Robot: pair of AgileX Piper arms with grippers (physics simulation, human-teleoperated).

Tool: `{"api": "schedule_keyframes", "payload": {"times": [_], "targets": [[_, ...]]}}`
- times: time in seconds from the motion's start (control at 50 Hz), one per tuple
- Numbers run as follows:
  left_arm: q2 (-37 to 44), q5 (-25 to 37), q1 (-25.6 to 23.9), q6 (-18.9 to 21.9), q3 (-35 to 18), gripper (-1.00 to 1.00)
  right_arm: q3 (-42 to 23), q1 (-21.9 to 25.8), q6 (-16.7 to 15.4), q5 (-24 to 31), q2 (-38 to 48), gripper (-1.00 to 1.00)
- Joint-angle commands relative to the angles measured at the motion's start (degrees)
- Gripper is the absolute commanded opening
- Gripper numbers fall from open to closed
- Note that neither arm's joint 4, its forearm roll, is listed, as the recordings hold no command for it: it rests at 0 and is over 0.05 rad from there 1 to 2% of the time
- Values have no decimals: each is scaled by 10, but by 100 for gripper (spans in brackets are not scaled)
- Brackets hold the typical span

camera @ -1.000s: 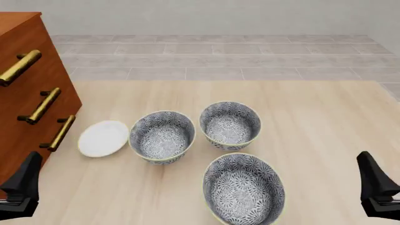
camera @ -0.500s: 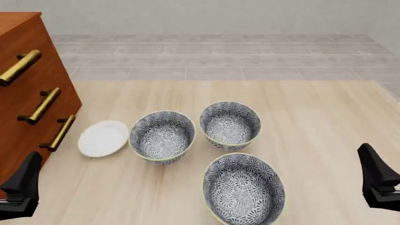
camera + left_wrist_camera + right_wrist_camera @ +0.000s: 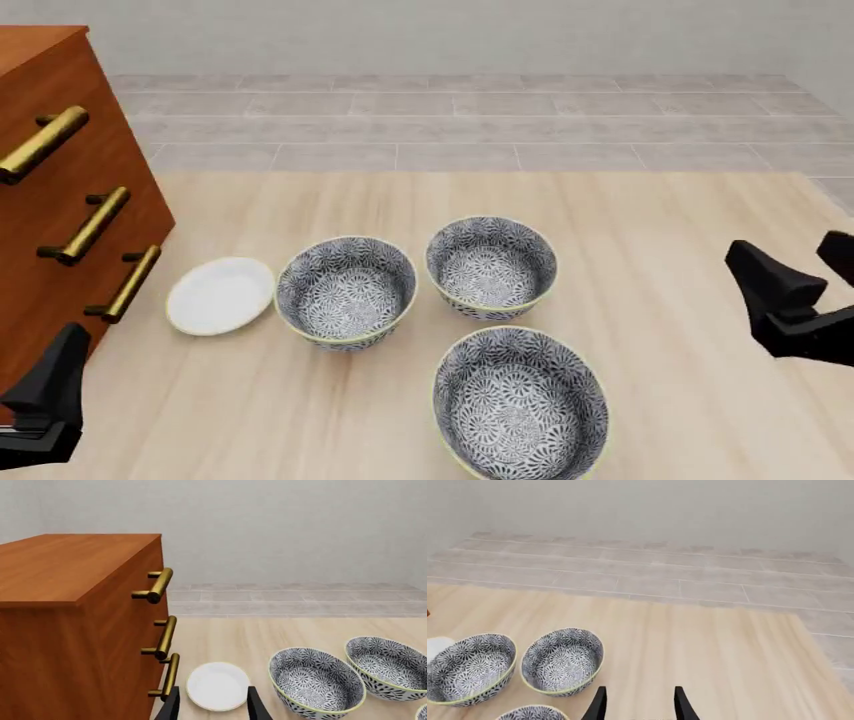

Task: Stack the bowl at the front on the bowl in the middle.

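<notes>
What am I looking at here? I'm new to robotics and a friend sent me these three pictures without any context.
These are simulator renders of a two-armed robot at a wooden table. One picture comes from a fixed camera above and behind the arms; the other two come from cameras mounted just behind each gripper, looking along its fingers.

In the fixed view, the dark shape at the lower left is the left gripper, and the one at the right edge is the right gripper. Both are open and hold nothing.

On the table stand three patterned navy-and-white bowls: the bowl at the front, the bowl in the middle and a third bowl beside it, farther right. A small white dish lies left of them, next to a wooden cabinet with brass handles.
</notes>
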Motion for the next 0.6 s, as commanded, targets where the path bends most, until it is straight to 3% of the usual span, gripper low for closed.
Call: {"api": "schedule_keyframes", "payload": {"times": [0.02,0.24,0.36,0.5,0.54,0.58,0.6], "targets": [[0,0,0,0,0,100,-84,41,-12,47,101,100],[1,0,0,0,0,100,-175,71,-18,96,196,100],[1,-1,0,0,0,100,-221,78,-47,131,244,100],[1,-1,0,0,0,100,-266,93,-53,172,295,100],[1,-1,0,0,0,100,-280,94,-71,181,312,100],[1,0,0,0,0,100,-291,109,-53,195,329,100],[0,0,0,0,0,100,-296,104,-62,197,337,100]]}}
